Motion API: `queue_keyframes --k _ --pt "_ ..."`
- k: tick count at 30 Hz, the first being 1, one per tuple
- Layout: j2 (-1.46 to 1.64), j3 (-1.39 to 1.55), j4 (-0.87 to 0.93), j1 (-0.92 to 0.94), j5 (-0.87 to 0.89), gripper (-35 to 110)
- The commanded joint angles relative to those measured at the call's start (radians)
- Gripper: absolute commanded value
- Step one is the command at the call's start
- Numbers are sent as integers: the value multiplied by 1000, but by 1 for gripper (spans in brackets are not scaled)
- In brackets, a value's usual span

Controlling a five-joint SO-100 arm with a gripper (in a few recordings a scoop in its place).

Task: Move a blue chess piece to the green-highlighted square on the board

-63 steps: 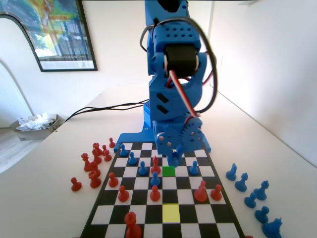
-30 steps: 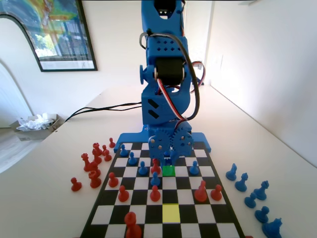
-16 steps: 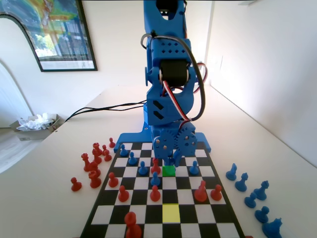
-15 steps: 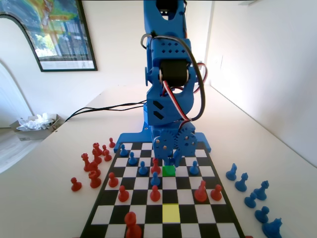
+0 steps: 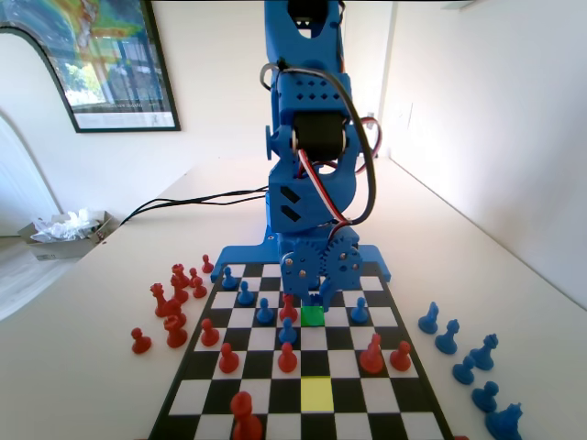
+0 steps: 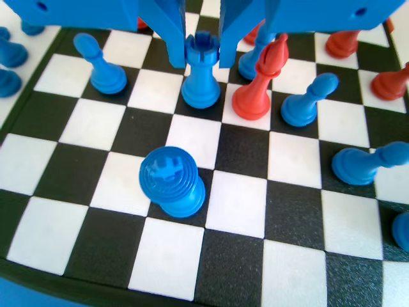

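Observation:
The blue chess piece, with a notched crown-like head, stands upright on the board. My gripper is nearly shut around it, one jaw on each side of its head. In the fixed view the gripper is low over the green-highlighted square, and the piece rises from that square between the jaws. A red bishop stands right beside this piece in the wrist view.
A stubby blue piece with a ringed head stands two squares nearer the wrist camera. Blue pawns flank the gripper. A yellow square lies nearer the fixed camera. Captured red pieces and blue pieces stand off the board.
The gripper came down a little over the green square, and its jaws opened slightly. In the last half second it has hardly moved.

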Motion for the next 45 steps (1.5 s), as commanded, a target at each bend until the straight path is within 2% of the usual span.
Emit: queue_keyframes --k 1,11,23,29,36,45 --pt "28 5 -14 -6 -9 8" --pt "35 -26 44 -8 -8 11" --pt "52 -334 379 28 14 10" --pt "80 -486 508 31 58 1" --pt "238 -612 666 48 118 1" --pt "618 -695 942 87 43 1"
